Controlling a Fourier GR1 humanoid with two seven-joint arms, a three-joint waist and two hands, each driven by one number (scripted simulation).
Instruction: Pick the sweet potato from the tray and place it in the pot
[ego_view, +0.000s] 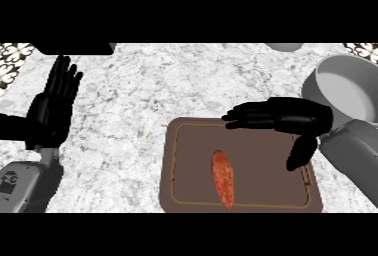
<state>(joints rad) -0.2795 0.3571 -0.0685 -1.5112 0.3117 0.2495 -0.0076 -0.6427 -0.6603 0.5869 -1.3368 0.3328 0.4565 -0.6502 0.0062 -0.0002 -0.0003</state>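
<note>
A long orange sweet potato (223, 179) lies lengthwise on the brown tray (193, 165) at the lower middle. My right hand (291, 116) hovers over the tray's far right part, palm down, fingers pointing left and thumb hanging down, open and holding nothing. It is up and to the right of the sweet potato, apart from it. The grey pot (341, 89) stands at the right edge, partly behind my right forearm. My left hand (53, 102) rests open at the left, fingers up.
The marble counter (148, 100) spreads between the hands. A dark object (74, 48) sits at the top left edge and a pale rounded object (284, 46) at the top right. Patterned tiles show in both top corners.
</note>
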